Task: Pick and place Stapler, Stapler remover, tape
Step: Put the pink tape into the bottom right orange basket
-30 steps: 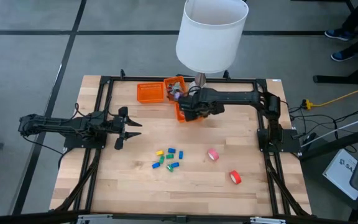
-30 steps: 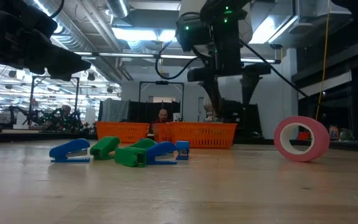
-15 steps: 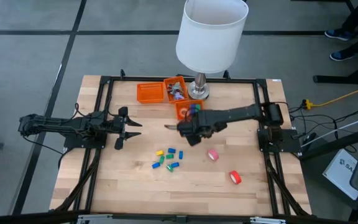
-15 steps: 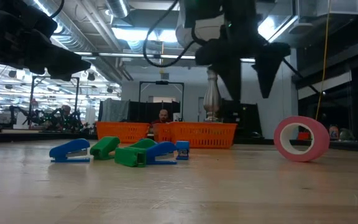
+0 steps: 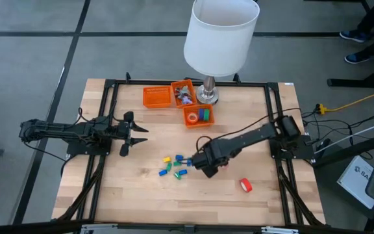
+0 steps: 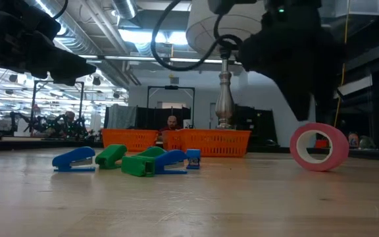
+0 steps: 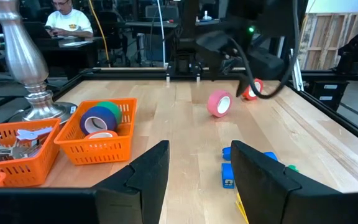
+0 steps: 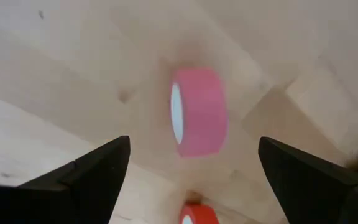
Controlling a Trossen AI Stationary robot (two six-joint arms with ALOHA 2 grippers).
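- My right hand (image 8: 191, 162) hangs over the small pink ring-shaped roll of tape (image 8: 197, 112); its wrist view shows both fingers spread wide either side of the roll, nothing gripped.
- From overhead that pink roll is hidden under the right arm; the small red roll of tape (image 5: 245, 185) shows, near the arm on the wooden bench (image 5: 135, 195).
- Low view: pink roll stands on edge on the bench, the dark bulk of the arm above it.
- Left hand (image 7: 194, 162) waits at the bench's left side, fingers apart, empty.
- Left wrist view shows blue and green rolls in the small orange basket (image 7: 98, 146), beside the lamp's metal base (image 7: 33, 93).
- Small blue, green and yellow staplers (image 5: 174, 166) lie clustered just beside the right hand.
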